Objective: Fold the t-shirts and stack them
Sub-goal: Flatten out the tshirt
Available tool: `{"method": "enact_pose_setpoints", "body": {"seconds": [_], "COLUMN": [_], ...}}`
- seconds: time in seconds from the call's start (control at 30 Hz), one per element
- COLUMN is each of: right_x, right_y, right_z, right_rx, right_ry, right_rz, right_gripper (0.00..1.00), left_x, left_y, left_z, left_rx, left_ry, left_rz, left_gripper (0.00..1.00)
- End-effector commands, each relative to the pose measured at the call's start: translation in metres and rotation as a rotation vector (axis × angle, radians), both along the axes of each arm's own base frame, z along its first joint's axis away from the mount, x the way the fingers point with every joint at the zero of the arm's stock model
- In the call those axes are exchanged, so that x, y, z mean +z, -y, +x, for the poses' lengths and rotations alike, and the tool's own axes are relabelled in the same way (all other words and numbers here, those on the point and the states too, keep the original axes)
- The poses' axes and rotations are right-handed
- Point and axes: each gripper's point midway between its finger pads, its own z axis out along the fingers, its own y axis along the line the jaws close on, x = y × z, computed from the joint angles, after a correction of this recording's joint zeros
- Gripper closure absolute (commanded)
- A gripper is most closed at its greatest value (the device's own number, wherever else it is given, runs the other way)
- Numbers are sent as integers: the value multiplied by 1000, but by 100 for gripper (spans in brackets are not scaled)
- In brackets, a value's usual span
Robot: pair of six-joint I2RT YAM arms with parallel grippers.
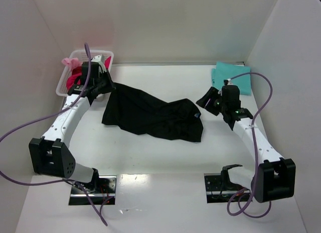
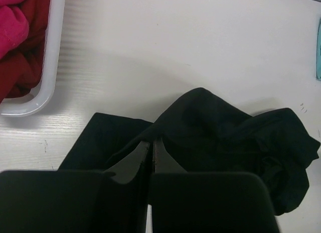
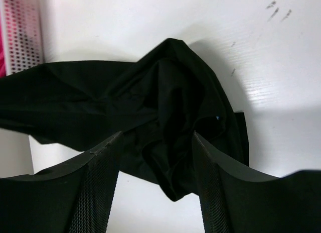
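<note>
A white table (image 1: 150,162), enclosed by white walls, is seen from above. A soft cloth black t-shirt (image 1: 150,115) is spread, crumpled and unfolded, across the middle of the table, running from the far left towards the right.

The left gripper (image 1: 103,87) is positioned at the far left end of the garment, just beside a white lattice plastic basket (image 1: 62,82). In the left wrist view its jaws are pressed together on a raised peak of the black t-shirt (image 2: 215,132), and the cloth is drawn up like a tent to the left gripper (image 2: 151,145).

The right gripper (image 1: 206,101) is held over the right end of the garment. In the right wrist view its jaws are spread well apart, with a bunched fold of the black t-shirt (image 3: 165,102) seen in the gap of the right gripper (image 3: 156,136). No grip on the cloth is shown there.

A teal cloth t-shirt (image 1: 233,75) is laid flat in the far right corner of the table, well apart from the black one.

A magenta-pink cloth t-shirt (image 1: 70,62) is bundled inside the basket in the far left corner. In the left wrist view it (image 2: 12,22) is seen against the basket's rim (image 2: 50,67), beside some darker red cloth (image 2: 25,62).
</note>
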Motion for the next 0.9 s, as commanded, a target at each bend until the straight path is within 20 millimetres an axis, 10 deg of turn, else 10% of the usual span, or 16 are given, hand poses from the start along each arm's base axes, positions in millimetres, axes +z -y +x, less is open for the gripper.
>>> {"method": "enact_pose_setpoints", "body": {"seconds": [0.0, 0.5, 0.87], "right_x": [23, -29, -64], "right_y": [-10, -71, -57], "right_z": [-5, 7, 17], "right_rx": [57, 172, 128], "right_ry": [93, -30, -112], "right_rz": [12, -112, -236], "right_gripper": [37, 41, 43], "left_x": [2, -8, -20], "left_y": [3, 5, 2], "left_z": [12, 16, 14], "left_rx": [-23, -35, -20], "left_ry": [43, 23, 4], "left_rz": [-14, -10, 2], "left_gripper": [100, 100, 100]}}
